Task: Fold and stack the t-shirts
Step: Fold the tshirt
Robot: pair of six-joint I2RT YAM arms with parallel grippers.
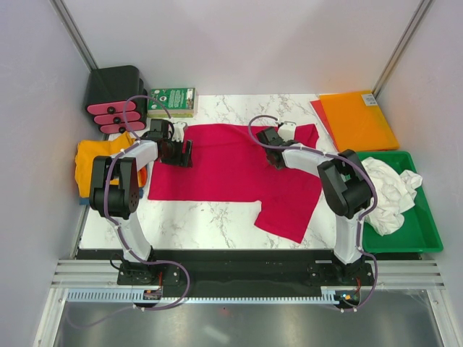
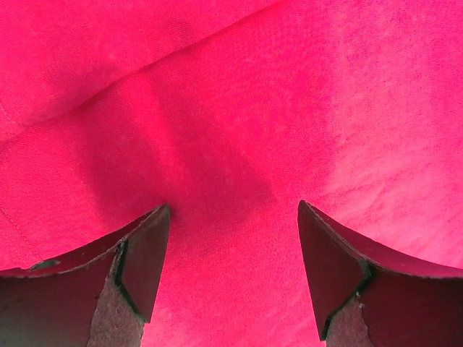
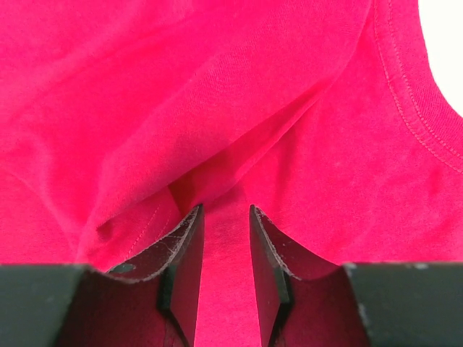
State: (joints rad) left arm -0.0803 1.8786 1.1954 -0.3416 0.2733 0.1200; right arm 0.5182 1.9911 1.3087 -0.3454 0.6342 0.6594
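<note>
Crimson-red t-shirt [image 1: 231,163], far edge — left jaws gaping; right jaws narrow, grip unclear.

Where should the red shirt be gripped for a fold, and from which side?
Probably along its far edge, one arm near each end, coming down from above. The red shirt lies spread flat on the table, so only an edge or a raised wrinkle can be pinched; one such ridge runs just ahead of the right fingers.
</note>
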